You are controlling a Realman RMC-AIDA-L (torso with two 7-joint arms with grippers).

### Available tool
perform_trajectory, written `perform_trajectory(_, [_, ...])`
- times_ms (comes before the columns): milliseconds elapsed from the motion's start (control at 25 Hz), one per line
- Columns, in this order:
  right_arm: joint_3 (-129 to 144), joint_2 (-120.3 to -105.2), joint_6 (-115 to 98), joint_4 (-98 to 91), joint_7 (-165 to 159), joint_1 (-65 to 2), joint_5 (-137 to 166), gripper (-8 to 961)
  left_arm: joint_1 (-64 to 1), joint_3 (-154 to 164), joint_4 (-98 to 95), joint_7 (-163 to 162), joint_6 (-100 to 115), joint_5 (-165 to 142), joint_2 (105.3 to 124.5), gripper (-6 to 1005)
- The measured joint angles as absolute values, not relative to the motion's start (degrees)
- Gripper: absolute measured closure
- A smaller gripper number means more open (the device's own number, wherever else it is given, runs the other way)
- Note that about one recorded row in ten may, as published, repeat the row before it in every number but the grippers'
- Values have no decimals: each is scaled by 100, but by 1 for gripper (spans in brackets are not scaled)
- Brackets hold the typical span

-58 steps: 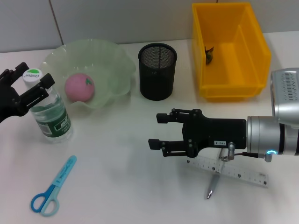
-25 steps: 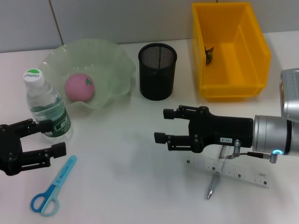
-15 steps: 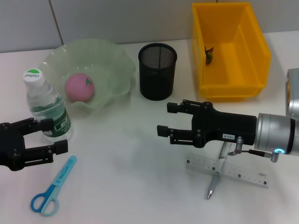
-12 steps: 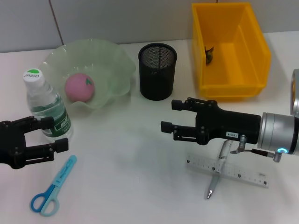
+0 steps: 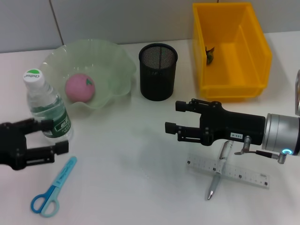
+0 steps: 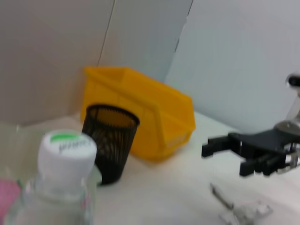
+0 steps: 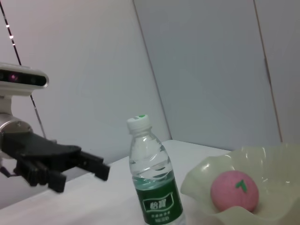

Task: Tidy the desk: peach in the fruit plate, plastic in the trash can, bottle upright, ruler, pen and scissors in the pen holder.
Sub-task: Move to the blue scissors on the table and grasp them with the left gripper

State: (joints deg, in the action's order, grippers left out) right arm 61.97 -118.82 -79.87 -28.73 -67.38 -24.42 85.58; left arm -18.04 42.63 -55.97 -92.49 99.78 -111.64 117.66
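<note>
A pink peach [image 5: 79, 87] lies in the pale green fruit plate [image 5: 112, 56]. Left of the plate, the water bottle [image 5: 47, 110] stands upright. My left gripper [image 5: 55, 136] hovers open just in front of it, empty, above the blue scissors [image 5: 53, 187]. My right gripper [image 5: 174, 117] is open and empty, in front of the black mesh pen holder [image 5: 158, 71]. The clear ruler [image 5: 229, 172] and silver pen [image 5: 218, 171] lie crossed under the right arm. A dark scrap of plastic [image 5: 210, 53] sits inside the yellow trash can [image 5: 232, 51].
The right wrist view shows the bottle [image 7: 152, 178], the peach [image 7: 234, 190] and the left gripper [image 7: 91, 166]. The left wrist view shows the bottle cap [image 6: 65, 150], pen holder [image 6: 110, 140] and yellow bin [image 6: 140, 112]. A grey wall stands behind the table.
My left gripper has come away from the bottle and dropped toward the table's front, near the scissors. My right gripper has drawn back to the right, uncovering more of the ruler and pen.
</note>
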Motion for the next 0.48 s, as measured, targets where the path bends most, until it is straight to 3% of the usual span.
perform_trajectory(480, [6199,-11794,-7956,-2955,-6883,-2498,8569,191,-2681,5604,-7090,-13045,10166,-13460,11802,154])
